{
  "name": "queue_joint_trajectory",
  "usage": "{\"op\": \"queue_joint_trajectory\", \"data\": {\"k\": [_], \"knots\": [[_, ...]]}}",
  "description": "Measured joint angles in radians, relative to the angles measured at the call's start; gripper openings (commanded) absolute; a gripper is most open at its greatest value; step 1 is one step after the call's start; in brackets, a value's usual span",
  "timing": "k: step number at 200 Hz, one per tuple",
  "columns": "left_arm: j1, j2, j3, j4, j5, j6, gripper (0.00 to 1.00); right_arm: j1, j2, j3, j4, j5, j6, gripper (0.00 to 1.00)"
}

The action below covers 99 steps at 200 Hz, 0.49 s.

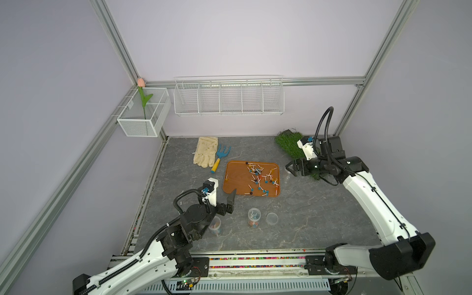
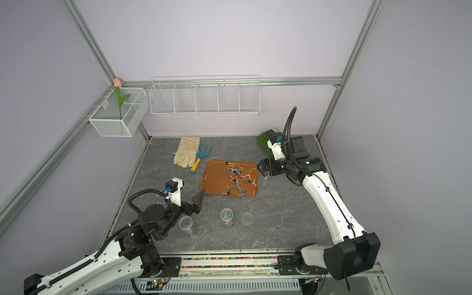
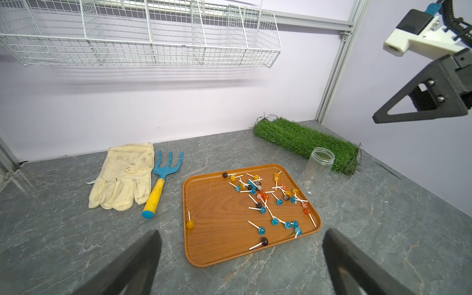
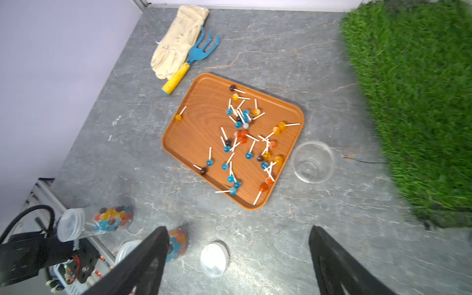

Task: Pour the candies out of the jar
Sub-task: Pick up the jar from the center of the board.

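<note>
Candies (image 4: 245,143) lie scattered on the tray (image 4: 194,132); the empty jar (image 4: 313,162) stands upright just beside the tray, on the side nearest the right gripper (image 4: 237,229). I read both it and the left gripper (image 3: 242,233) as spread wide, holding nothing.

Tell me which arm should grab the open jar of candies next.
Right, probably: that arm is on the move, while the left fingers, open, hover almost still close to the open candy jar. The right fingers are beyond the tray, by the empty jar.
</note>
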Motion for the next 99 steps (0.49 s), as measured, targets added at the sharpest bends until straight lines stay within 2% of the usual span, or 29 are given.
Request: {"op": "queue_joint_trajectory", "data": {"k": [45, 99], "knots": [[0.0, 0.01, 0.0, 0.009, -0.002, -0.033, 1.0, 0.16, -0.105, -0.124, 0.062, -0.052, 0.002, 0.89], [0.0, 0.01, 0.0, 0.006, -0.065, -0.119, 0.99, 0.346, -0.159, -0.236, 0.101, -0.008, 0.024, 0.91]]}}
